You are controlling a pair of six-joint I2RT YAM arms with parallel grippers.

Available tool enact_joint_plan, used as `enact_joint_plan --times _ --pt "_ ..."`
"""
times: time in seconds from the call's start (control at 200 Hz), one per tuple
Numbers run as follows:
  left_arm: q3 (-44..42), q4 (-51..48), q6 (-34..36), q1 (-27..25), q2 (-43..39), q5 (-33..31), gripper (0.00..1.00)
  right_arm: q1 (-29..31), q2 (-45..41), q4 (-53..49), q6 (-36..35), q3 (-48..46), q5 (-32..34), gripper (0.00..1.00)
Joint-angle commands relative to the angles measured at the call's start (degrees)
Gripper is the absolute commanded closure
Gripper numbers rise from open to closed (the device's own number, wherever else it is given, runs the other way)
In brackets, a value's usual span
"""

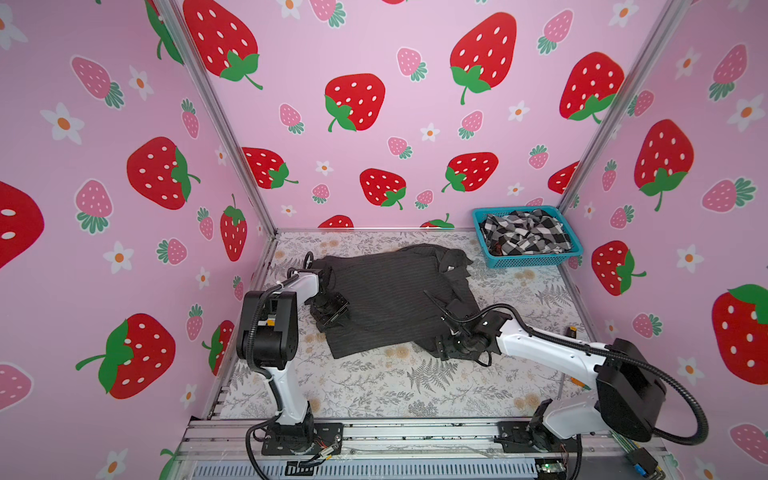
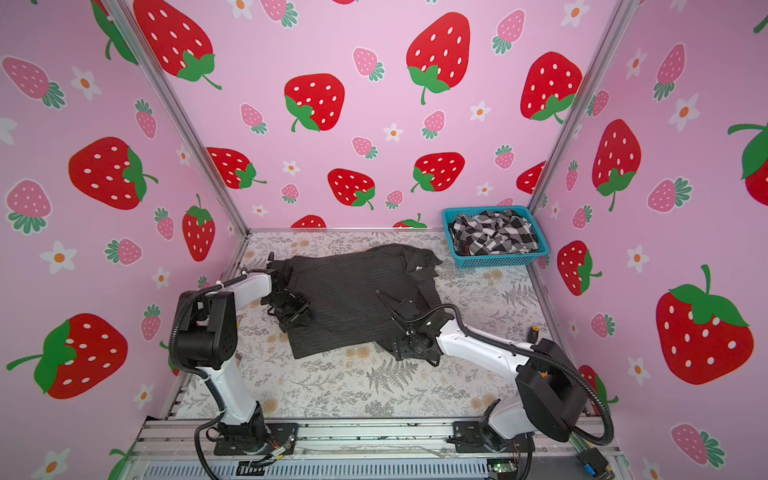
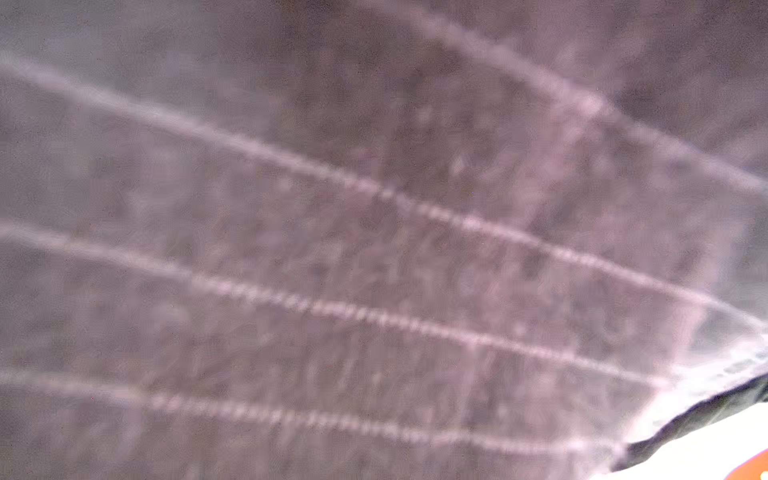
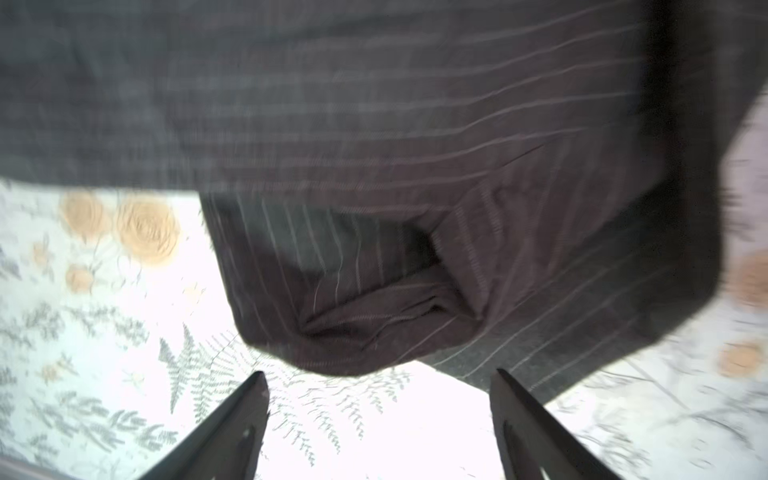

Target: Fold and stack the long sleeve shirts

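Across the floral table (image 1: pixel 374 386), the pinstriped shirt (image 1: pixel 386 295) lies spread near the middle, partly folded. Its collar points toward the blue basket (image 1: pixel 536 262) in the far right corner, where the checked shirt (image 1: pixel 523 235) sits crumpled. Your left gripper (image 1: pixel 331 311) is down on the pinstriped shirt's left edge. Cloth fills its wrist view, so you cannot tell whether its jaws have pinched anything. Your right gripper (image 4: pixel 379 373) stands wide and empty, just short of the bunched sleeve end (image 4: pixel 365 299) at the shirt's near right corner. If the left lifts on a thin pinch, the cloth will likely slip out and the fold slide open. If the right closes short of the bunch, it catches nothing or drags the loose layers askew.
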Motion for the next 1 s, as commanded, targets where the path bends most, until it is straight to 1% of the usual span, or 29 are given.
enact_joint_plan --times 0.0,0.07,0.15,0.2,0.295,0.345,0.43,0.51,0.565,0.6,0.605,0.615,0.625,0.63,0.645,0.7,0.72,0.745,0.81,0.885,0.945,0.995 --pt "2.81 -2.04 2.51 0.90 2.53 -5.03 0.73 2.18 4.28 0.40 -0.82 2.48 -1.04 0.15" --pt "3.26 -2.22 2.57 0.99 1.89 -4.43 0.73 4.40 7.22 -0.84 -1.93 6.51 1.56 0.17" --pt "3.46 -2.30 2.69 0.86 0.83 -3.67 0.73 7.79 11.35 -4.78 -3.63 13.45 7.30 0.17" --pt "3.46 -2.58 3.01 0.86 0.22 -3.60 0.73 9.71 13.93 -6.22 -5.12 16.72 9.76 0.17" --pt "3.29 -2.69 3.58 0.88 -0.35 -3.70 0.72 11.27 18.60 -5.64 -7.22 20.22 10.73 0.19" --pt "3.28 -2.74 3.67 0.94 -0.18 -3.83 0.72 11.29 20.78 -4.20 -8.11 20.76 9.77 0.22" --pt "3.28 -2.70 3.59 1.01 0.23 -3.96 0.72 10.65 23.64 -2.48 -8.80 21.16 7.55 0.30" --pt "3.26 -2.70 3.30 1.12 0.50 -4.10 0.72 9.97 24.65 -1.08 -8.80 20.55 4.05 0.34" --pt "3.33 -2.70 3.27 1.20 0.67 -4.18 0.73 9.85 24.88 -1.51 -8.26 19.83 3.96 0.37" --pt "3.44 -2.76 3.25 1.20 0.75 -4.34 0.73 9.88 24.95 -2.06 -8.12 19.31 4.47 0.43" --pt "3.45 -2.75 3.29 1.16 0.76 -4.35 0.73 9.88 24.92 -2.15 -8.10 19.31 4.47 0.46" --pt "3.46 -2.74 3.32 1.20 0.76 -4.36 0.73 9.90 24.85 -2.24 -8.09 19.16 4.51 0.47" --pt "3.52 -2.81 3.37 1.16 0.76 -4.43 0.73 9.88 24.71 -2.38 -8.09 18.90 4.65 0.52" --pt "3.53 -2.82 3.35 1.19 0.77 -4.44 0.73 9.88 24.71 -2.38 -8.09 18.90 4.65 0.52" --pt "3.58 -2.83 3.36 1.15 0.77 -4.66 0.73 9.88 24.57 -2.61 -8.01 18.61 4.81 0.60" --pt "4.01 -3.31 3.50 1.15 1.02 -5.43 0.73 9.91 22.74 -3.58 -7.93 17.56 5.40 0.86" --pt "4.14 -3.43 3.59 1.21 1.18 -5.61 0.73 9.88 21.67 -3.91 -7.91 17.14 5.81 0.94" --pt "4.29 -3.55 3.67 1.23 1.29 -5.84 0.73 9.88 20.00 -4.23 -7.91 16.55 6.40 1.00" --pt "4.75 -3.96 3.84 1.31 1.77 -6.56 0.73 9.67 14.20 -5.23 -8.13 14.94 8.13 1.00" --pt "5.37 -4.40 4.10 1.31 2.46 -7.33 0.73 8.42 5.34 -6.53 -8.50 13.93 10.98 1.00" --pt "5.82 -4.65 4.19 1.33 3.02 -8.04 0.74 5.35 -2.91 -6.94 -8.88 12.58 12.45 1.00" --pt "6.05 -4.75 4.23 1.34 3.43 -8.63 0.75 0.69 -9.89 -6.91 -8.47 11.23 13.68 1.00"
